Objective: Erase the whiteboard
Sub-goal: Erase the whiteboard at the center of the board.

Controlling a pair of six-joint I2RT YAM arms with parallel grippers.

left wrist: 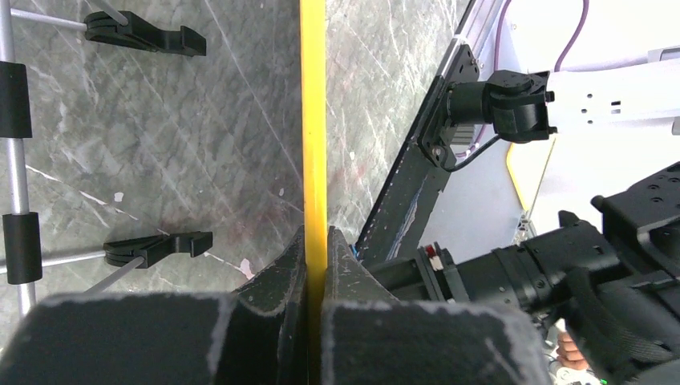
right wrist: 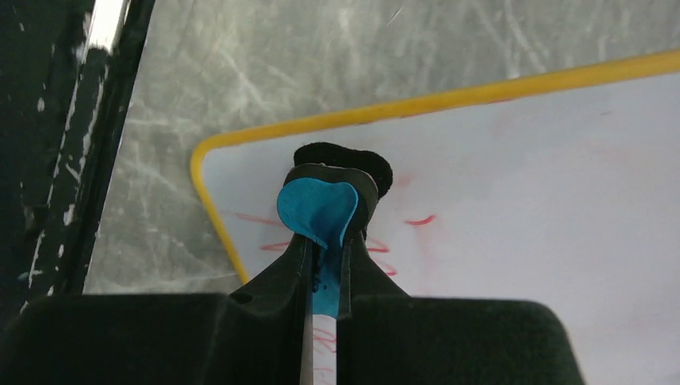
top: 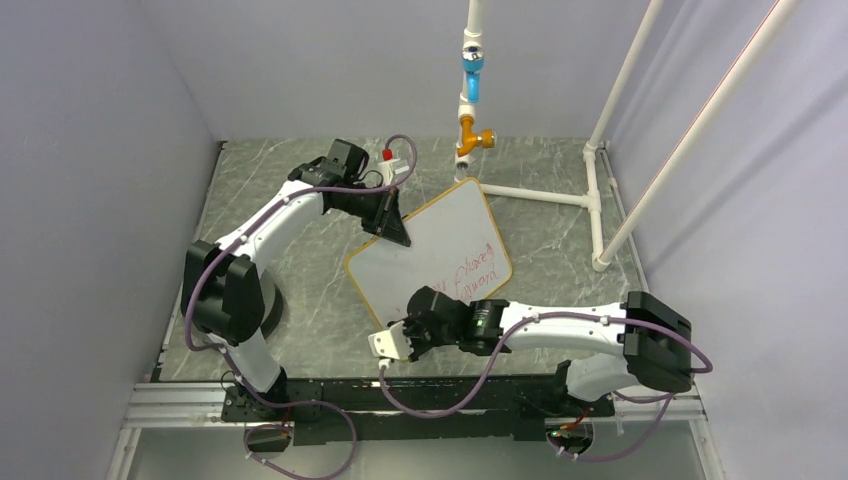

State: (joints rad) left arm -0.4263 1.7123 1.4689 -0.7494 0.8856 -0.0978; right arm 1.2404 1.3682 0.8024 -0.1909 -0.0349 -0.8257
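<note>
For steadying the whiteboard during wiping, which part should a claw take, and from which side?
Its thin yellow frame on the far-left edge, approached edge-on from outside: the whiteboard is flat and thin, so only the rim can be pinched. The left claw is shut there, leaving the written face free for the eraser in the right claw.

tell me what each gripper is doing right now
left gripper: closed on the yellow edge of the whiteboard
right gripper: closed, holding the blue eraser over the board
</note>
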